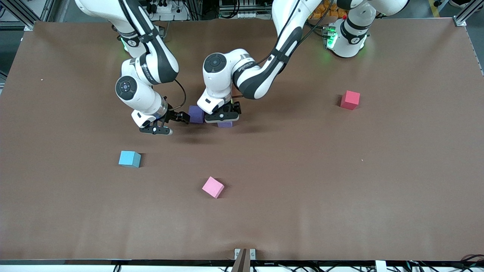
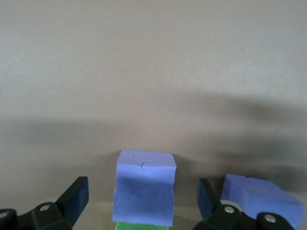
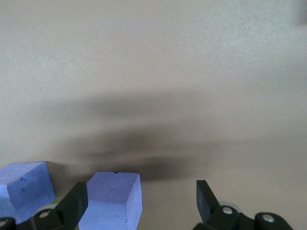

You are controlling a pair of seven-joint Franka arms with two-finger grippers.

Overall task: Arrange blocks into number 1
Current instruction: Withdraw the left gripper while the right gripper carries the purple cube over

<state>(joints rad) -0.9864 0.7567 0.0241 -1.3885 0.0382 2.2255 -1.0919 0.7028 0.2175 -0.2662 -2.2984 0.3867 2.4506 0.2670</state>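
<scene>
Blocks: small matte cubes on the brown table [image 1: 397, 181]; two purple ones sit near the table's middle, under the two grippers.
Purple block one [image 1: 196, 114]: between the two grippers, just beside the right gripper's fingers; seen in the left wrist view [image 2: 261, 196] off to one side of the left gripper.
Purple block two [image 1: 225, 124]: mostly hidden beneath the left gripper; in the left wrist view [image 2: 145, 186] it sits between the spread fingers, with a green block [image 2: 143, 225] touching it at the picture's edge.
Left gripper [image 1: 223, 116]: low over purple block two, fingers parted with a gap on each side of the cube, not pinching it.
Right gripper [image 1: 170, 122]: low over the table, toward the right arm's end from purple block one, fingers apart; in the right wrist view [image 3: 139, 201] a purple cube lies partly between them, not clamped, the second purple cube just beside.
Pink block [image 1: 213, 187]: alone, nearer the front camera than the purple pair, well apart.
Blue block [image 1: 129, 159]: toward the right arm's end, nearer the camera than the right gripper.
Red block [image 1: 350, 100]: toward the left arm's end, well apart from the rest.
</scene>
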